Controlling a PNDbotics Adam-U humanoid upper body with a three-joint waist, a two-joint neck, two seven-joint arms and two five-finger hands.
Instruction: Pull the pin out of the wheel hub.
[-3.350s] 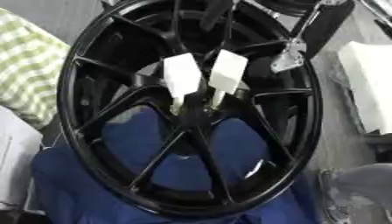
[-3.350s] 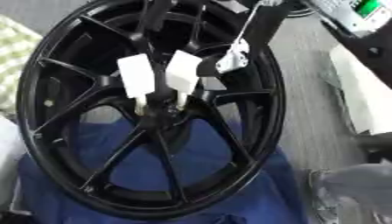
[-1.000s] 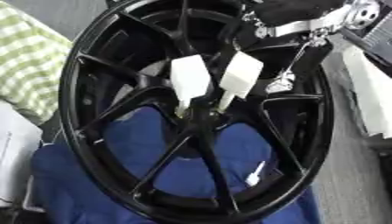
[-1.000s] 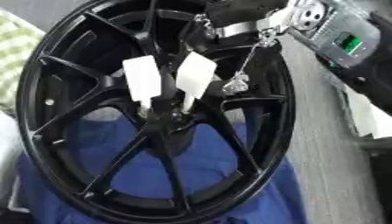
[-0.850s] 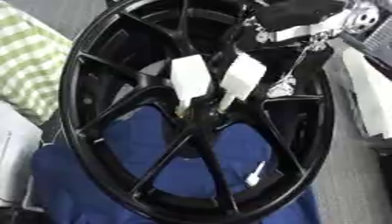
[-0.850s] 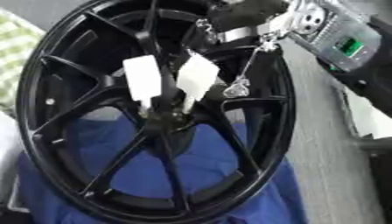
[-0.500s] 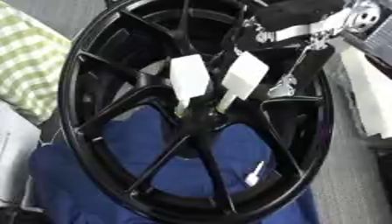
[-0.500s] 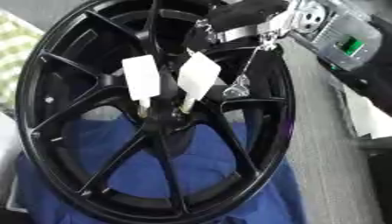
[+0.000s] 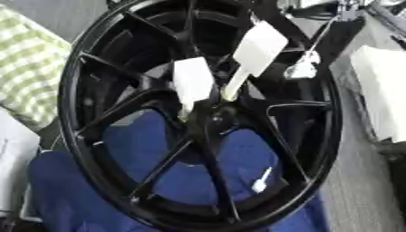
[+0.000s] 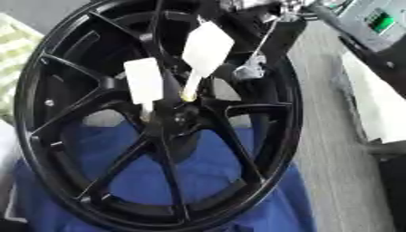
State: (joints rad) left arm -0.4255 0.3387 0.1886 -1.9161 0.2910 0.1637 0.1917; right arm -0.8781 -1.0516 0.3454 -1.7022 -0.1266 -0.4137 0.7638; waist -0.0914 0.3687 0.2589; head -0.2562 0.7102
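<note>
1. My right hand (image 10: 273,8) was up at the top edge of the wheel (image 9: 79,136); only a bit of it showed, so I could not tell how far open it was or if it had hold of anything.
2. The pin (image 9: 255,47) with the white tag was just below my hand; its tag sat much higher than a moment before, and its thin end pointed down at the wheel hub (image 9: 210,120).
3. I think that meant the pin was coming out, and was nearly free or just free; I could not see if its tip was touching the hub.
4. The other pin (image 9: 193,84) was lower and to the left of my hand, standing in the hub like before.
5. A small silver piece (image 9: 302,69) hung down under my hand, beside the pin.
6. My left hand did not show.
</note>
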